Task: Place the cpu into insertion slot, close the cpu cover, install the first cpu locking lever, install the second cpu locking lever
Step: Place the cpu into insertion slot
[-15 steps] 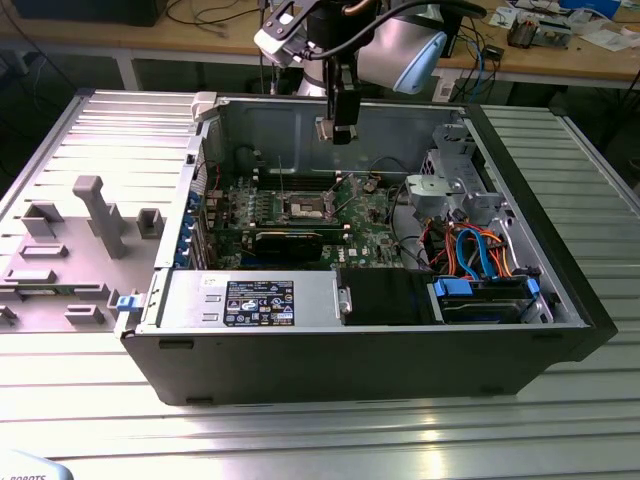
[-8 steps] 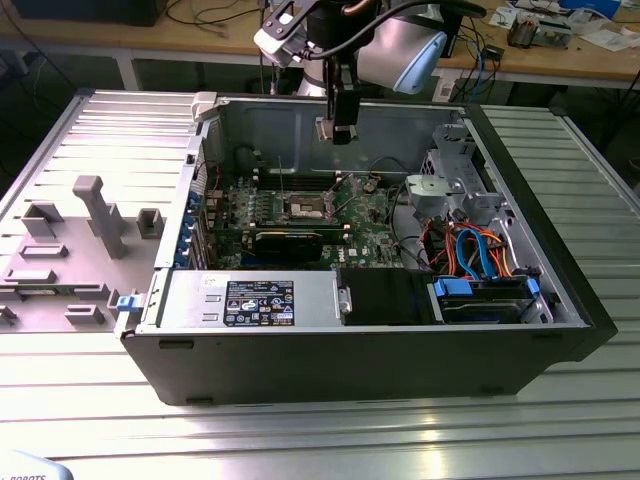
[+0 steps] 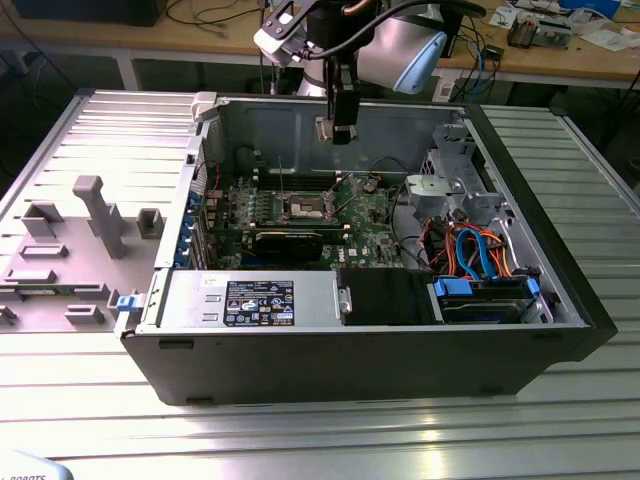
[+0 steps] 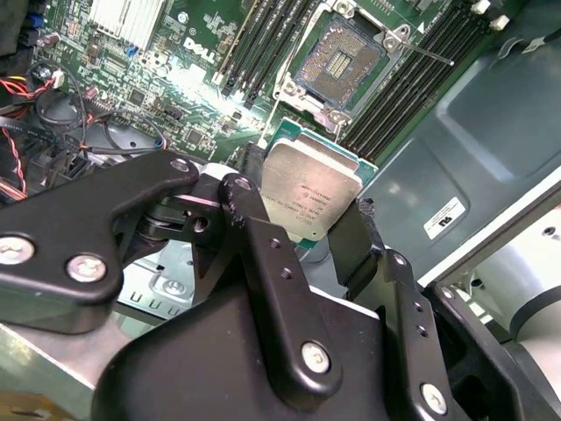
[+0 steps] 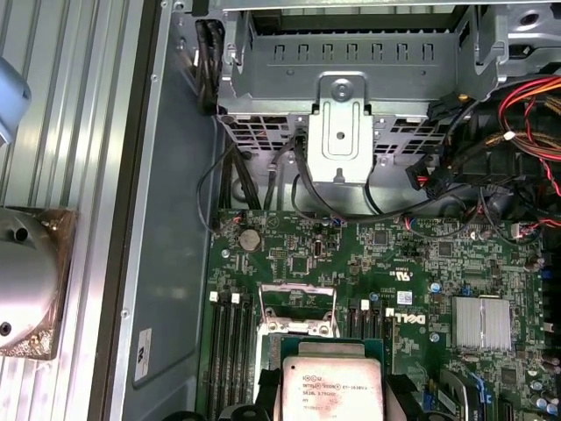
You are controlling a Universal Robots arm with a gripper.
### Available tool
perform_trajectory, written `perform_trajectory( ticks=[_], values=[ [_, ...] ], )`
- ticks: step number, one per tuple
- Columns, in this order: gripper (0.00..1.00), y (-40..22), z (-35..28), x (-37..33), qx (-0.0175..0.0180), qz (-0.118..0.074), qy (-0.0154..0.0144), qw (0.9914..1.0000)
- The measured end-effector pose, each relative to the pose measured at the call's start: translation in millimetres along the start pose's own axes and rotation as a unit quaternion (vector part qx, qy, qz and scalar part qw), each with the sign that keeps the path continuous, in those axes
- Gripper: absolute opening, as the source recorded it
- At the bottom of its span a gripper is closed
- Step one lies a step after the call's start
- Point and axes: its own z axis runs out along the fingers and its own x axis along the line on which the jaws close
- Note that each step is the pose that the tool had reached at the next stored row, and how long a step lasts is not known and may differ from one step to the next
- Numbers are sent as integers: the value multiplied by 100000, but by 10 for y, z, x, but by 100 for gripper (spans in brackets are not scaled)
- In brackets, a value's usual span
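Above the open computer case (image 3: 330, 365), in the upper middle of the exterior view, I had the pincer (image 3: 342, 128) hanging over the motherboard (image 3: 372, 228), pointed down so the chip would arrive flat. It was pinching the cpu (image 4: 308, 195) by two opposite edges, a black finger (image 4: 250, 215) on either side (the second wrist view had the silver lid facing the camera), which left the underside free to meet the contacts.

The cpu was off the board, held in the air short of the insertion slot (image 3: 308, 207), which sat near the middle of the exterior view, below the pincer and toward the exterior view's left. The slot lay bare with its contact field exposed. A thin locking lever (image 4: 429, 54) stuck out beside it, released, I judged, so nothing would block the chip's seat. I could not tell the cpu cover apart from the socket's frame.

The case lay on its side on the ribbed metal counter (image 3: 300, 440), which put the board face up under the arm. None of the four steps looked done.
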Motion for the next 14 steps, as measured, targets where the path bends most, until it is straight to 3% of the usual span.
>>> perform_trajectory(
  ticks=[6,8,14],
  values=[
    [54,-24,22,1,-4,101,-9,100000],
    [54,-42,93,6,3,400,-52,99999],
    [54,-75,204,15,-17,2121,-354,99977]
  ],
)
